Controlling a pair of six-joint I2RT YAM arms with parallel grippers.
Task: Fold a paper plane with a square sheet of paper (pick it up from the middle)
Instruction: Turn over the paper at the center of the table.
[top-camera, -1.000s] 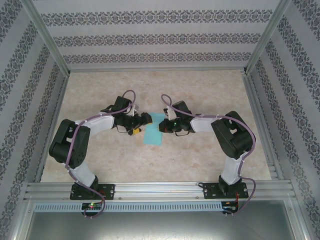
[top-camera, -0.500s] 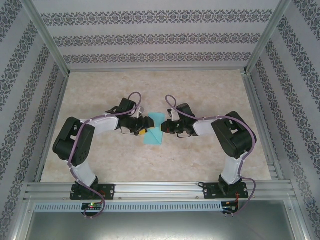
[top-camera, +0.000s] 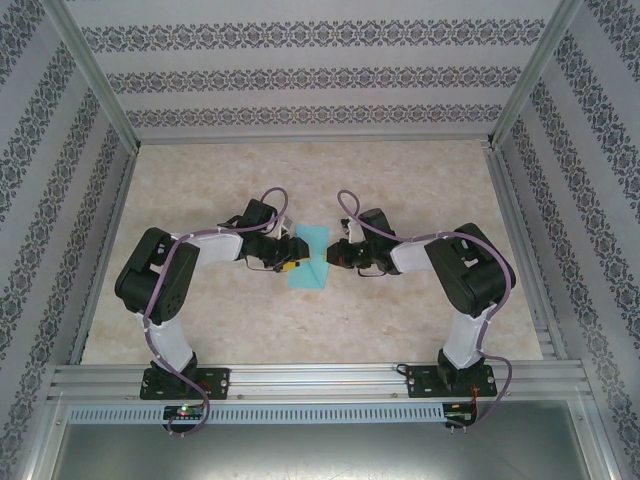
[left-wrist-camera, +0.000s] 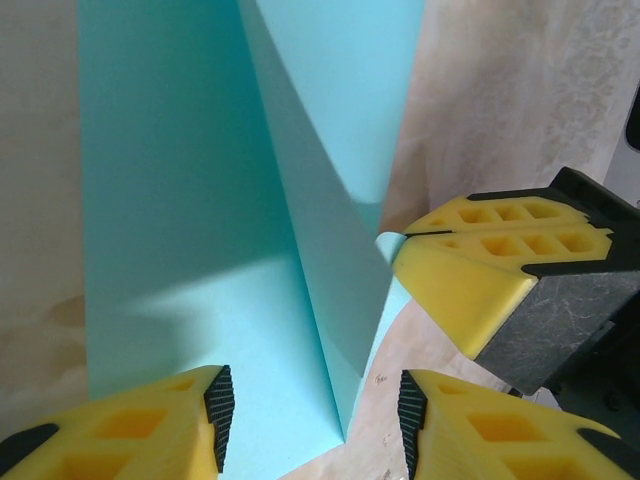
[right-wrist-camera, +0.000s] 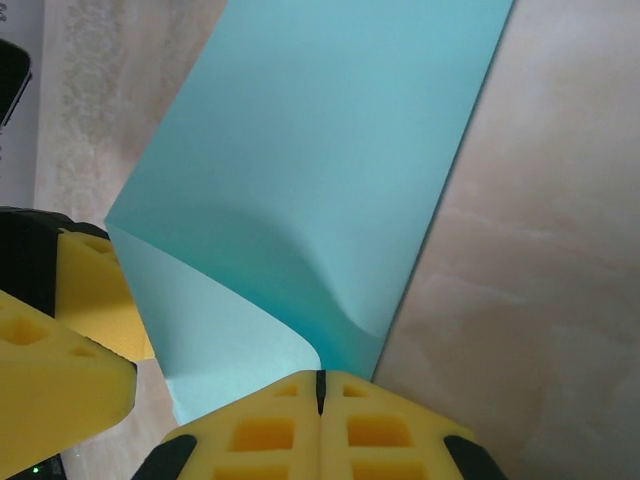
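A beige marbled table (top-camera: 420, 190) stands between patterned-wallpaper walls (top-camera: 300, 85). The thin turquoise paper sheet (top-camera: 310, 272) lies at its centre, partly folded. The right wrist view shows the right gripper (right-wrist-camera: 320, 380) pinched together on the sheet's lifted edge. The left wrist view shows the left gripper (left-wrist-camera: 310, 400), jaws apart, seemingly straddling a raised crease.

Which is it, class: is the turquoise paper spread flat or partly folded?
Partly folded: one part of the paper lies flat, while a flap stands up from a crease, its corner pinched in the shut right claw.
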